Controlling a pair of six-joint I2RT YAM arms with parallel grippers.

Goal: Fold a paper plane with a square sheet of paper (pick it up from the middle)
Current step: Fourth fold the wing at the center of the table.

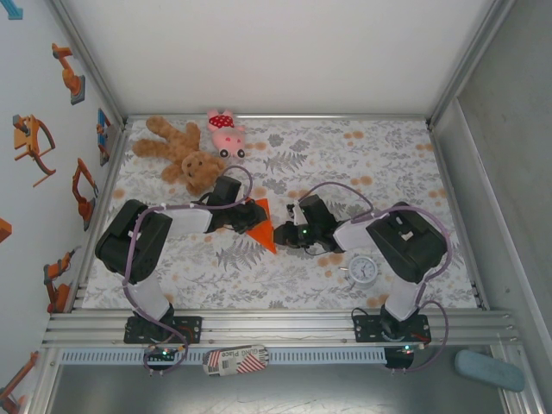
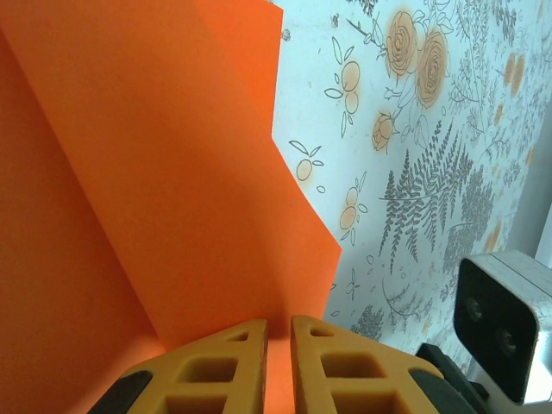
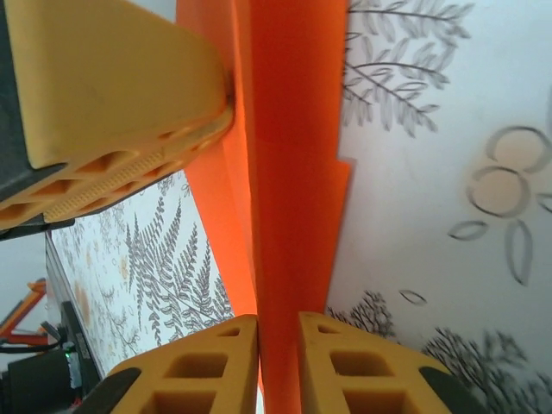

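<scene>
**Left gripper point(image 2: 279, 323) holding the folded orange paper point(image 2: 172, 172), right gripper opening around its edge**

Left wrist view: yellow fingers nearly together, pinching one edge of the paper.
Right wrist view: paper fills the narrow slot between the fingers, but this gripper is opening, not clamped on it. A finger point(image 3: 112, 86) of the left gripper presses the same fold further along.
Paper: bright orange, plain, several layers, sharp creases, stepped edges. In the top view one pointed corner faces the near edge.
Position: between the two grippers, mid-table over the floral tablecloth point(image 1: 362, 164), nearer the arms than the teddy bear point(image 1: 183, 153). Contact with the cloth cannot be told.
</scene>
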